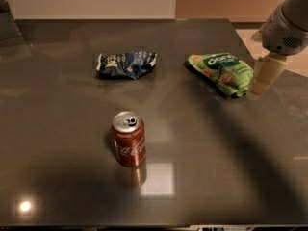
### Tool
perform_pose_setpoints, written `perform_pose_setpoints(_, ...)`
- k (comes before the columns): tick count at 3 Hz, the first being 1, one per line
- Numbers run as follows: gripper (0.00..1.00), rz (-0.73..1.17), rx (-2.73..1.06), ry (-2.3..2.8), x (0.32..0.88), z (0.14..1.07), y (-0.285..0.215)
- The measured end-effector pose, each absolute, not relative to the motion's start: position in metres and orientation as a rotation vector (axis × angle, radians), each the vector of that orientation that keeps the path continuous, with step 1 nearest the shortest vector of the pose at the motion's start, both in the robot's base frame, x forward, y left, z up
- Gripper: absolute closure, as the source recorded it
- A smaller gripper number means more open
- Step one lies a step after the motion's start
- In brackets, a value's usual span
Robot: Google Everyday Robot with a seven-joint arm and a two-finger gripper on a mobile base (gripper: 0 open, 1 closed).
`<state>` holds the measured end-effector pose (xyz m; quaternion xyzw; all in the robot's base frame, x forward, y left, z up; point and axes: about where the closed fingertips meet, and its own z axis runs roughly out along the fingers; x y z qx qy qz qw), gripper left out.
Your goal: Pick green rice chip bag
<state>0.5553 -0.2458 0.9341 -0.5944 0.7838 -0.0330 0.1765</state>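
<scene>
Nearest the camera lies the bare front stretch of the dark, glossy table [57, 177], with a small bright spot of reflected light ahead and to the left of the red soda can [128, 138] and a pale square reflection just to the can's right and slightly in front of it. The can stands upright, its silver top and pull tab showing, well apart from everything else on the table. Beyond the can and far off to its right, the gripper [262, 78] hangs well above the table at the right edge of the view, a cream-coloured piece pointing down from the grey-white arm [288, 25] that comes in from the upper right corner; whether it is open or closed cannot be told from this view. The green rice chip bag [222, 73] lies flat on the table behind the can and to its right, and the gripper is higher up, by the bag's right end, not touching it. Nothing stands between them. Straight behind the can, a little to its left, the crumpled dark blue snack bag [126, 64] lies well apart from the green bag. Farther back than the can and both bags, the table ends at a pale wall.
</scene>
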Motion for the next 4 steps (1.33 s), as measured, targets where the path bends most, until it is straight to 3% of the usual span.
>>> perform_pose_setpoints(4,0.0,0.111,-1.302,2.619,0.643,0.862,-0.276)
